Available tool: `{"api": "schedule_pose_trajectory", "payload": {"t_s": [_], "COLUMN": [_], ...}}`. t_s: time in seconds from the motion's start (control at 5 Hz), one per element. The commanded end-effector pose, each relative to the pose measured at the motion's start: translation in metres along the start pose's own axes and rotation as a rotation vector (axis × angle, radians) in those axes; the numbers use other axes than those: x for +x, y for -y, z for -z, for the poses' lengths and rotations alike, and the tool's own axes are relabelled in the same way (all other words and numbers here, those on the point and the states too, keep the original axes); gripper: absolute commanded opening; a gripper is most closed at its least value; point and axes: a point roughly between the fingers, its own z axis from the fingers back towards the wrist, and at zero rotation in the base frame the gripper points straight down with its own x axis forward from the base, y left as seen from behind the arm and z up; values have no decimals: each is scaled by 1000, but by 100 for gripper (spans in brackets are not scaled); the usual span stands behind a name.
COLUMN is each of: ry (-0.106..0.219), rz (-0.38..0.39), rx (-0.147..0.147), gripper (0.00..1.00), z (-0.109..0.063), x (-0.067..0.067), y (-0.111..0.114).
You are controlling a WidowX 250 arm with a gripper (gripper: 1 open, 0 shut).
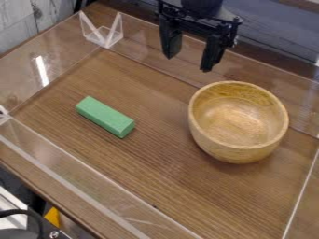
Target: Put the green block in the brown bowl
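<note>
The gripper [191, 54] hangs over the far side of the table [156, 177], its dark fingers [171, 49] spread wide, gripping nothing. The green block [106, 117] lies flat at the left — well apart from the brown bowl [238, 121], upright at the right.

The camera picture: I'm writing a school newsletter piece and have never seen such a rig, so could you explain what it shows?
There is one picture, from a camera looking down at a wooden table from in front of the machine. At the top is a black robot gripper, the arm's "hand", with its two fingers spread open. It holds nothing. On the table lie a green block and, apart from it, a round light-brown bowl. The task is to put the block in the bowl; the block is still outside it.
</note>
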Motion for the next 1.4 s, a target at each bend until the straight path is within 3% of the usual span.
{"api": "schedule_pose_trajectory", "payload": {"t_s": [0.0, 0.4, 0.8, 1.0, 1.2], "ry": [4, 29, 79, 103, 121], "rz": [-103, -566, -1065, -1314, -1460], "rx": [-7, -29, -59, -85, -99], "gripper": [100, 100, 100, 100, 100], "z": [-3, 9, 41, 53, 63], "x": [-7, -42, -72, -76, -71], "y": [-2, -24, -72, -71, -71]}}
